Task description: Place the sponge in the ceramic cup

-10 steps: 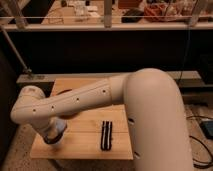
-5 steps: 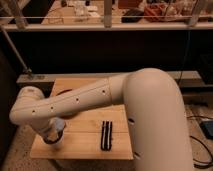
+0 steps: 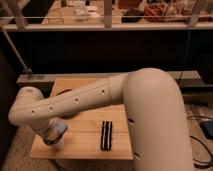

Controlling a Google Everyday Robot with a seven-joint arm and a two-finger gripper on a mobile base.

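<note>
Gripper, grip state not discernible, sits low over the table front-left corner; the dark striped object lies just rightward, long axis front-to-back

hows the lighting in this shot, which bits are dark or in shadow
Camera view: warm light falls on the wooden table and the white arm; the band behind the table is near black; the gripper sits low over the table's front left corner, shaded under the arm; the dark striped object contrasts strongly with the lit wood.
</note>
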